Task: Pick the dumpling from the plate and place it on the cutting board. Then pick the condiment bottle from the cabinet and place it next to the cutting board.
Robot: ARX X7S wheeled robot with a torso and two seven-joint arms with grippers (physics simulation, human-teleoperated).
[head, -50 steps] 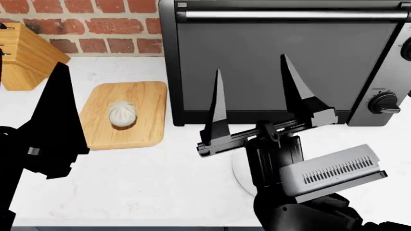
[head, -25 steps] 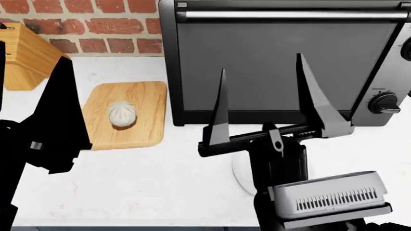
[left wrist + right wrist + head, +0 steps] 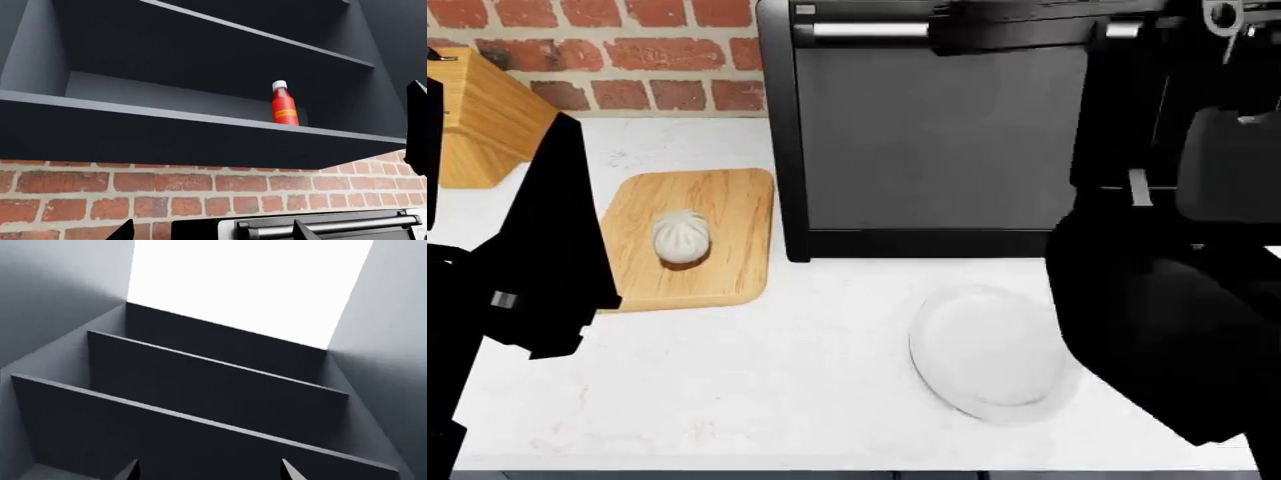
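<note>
Off-white and pleated, the dumpling (image 3: 681,238) is already sitting on the cutting board (image 3: 693,238), leaving the plate (image 3: 988,350) bare. Attention is shifting to the condiment bottle (image 3: 284,103), standing upright on a cabinet shelf (image 3: 200,122). A second ago the right gripper (image 3: 207,471) hovered over the plate; now it is lifting toward the shelves, fingertips wide apart and empty. The left gripper (image 3: 213,231) is likewise gaping, holding nothing.

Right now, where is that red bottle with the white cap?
The condiment bottle shows only in the left wrist view, standing upright on a dark cabinet shelf above the brick wall; nothing stands beside it.
</note>
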